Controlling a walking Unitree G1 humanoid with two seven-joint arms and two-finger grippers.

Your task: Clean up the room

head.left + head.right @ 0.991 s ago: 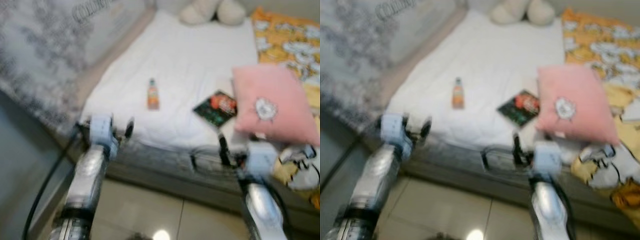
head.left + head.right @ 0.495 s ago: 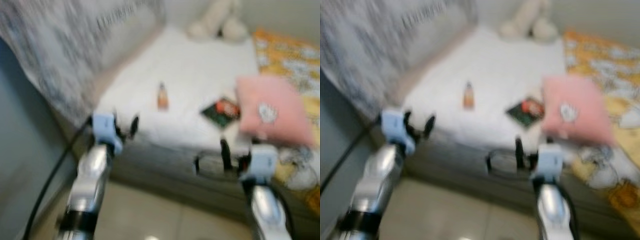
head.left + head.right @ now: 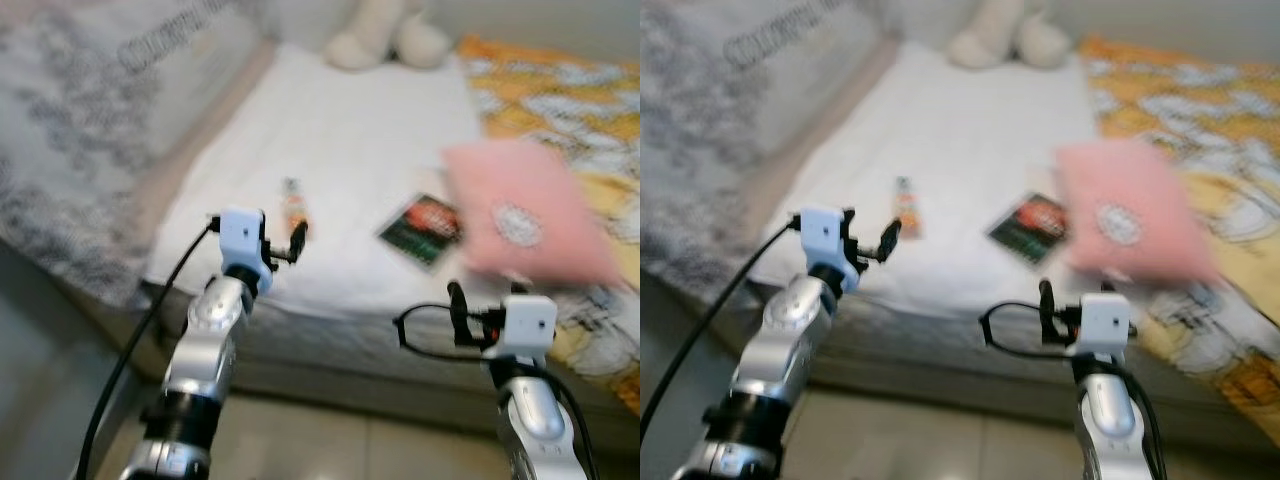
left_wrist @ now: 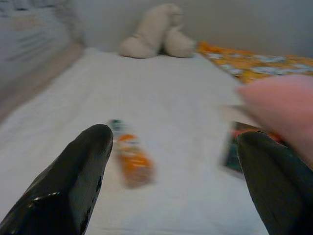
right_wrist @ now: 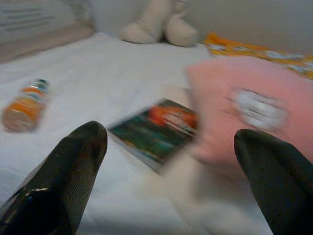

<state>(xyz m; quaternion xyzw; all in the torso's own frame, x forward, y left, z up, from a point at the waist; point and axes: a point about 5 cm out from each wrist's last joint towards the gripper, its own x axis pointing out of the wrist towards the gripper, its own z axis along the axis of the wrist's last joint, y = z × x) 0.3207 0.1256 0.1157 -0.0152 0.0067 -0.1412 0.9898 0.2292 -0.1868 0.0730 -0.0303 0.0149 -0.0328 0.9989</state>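
Note:
An orange bottle point(image 3: 293, 203) lies on its side on the white bed sheet point(image 3: 370, 130). My left gripper point(image 3: 281, 242) hangs open just short of it, above the bed's near edge; in the left wrist view the bottle point(image 4: 131, 159) lies between and beyond the fingers point(image 4: 73, 181). A dark green and red book point(image 3: 422, 230) lies flat beside a pink pillow point(image 3: 525, 215). My right gripper point(image 3: 474, 315) is open at the bed's front edge, facing the book point(image 5: 156, 129) and the pillow point(image 5: 249, 107).
A cream plush toy point(image 3: 385, 40) sits at the head of the bed. An orange patterned blanket point(image 3: 570, 100) covers the right side. Grey patterned fabric point(image 3: 70, 150) rises on the left. Tiled floor point(image 3: 330, 440) lies below the grey bed frame point(image 3: 330, 355).
The whole view has shifted and stays blurred. My left arm has risen and reached forward, so its gripper now stands close to the bottle. The right gripper keeps its place at the bed edge.

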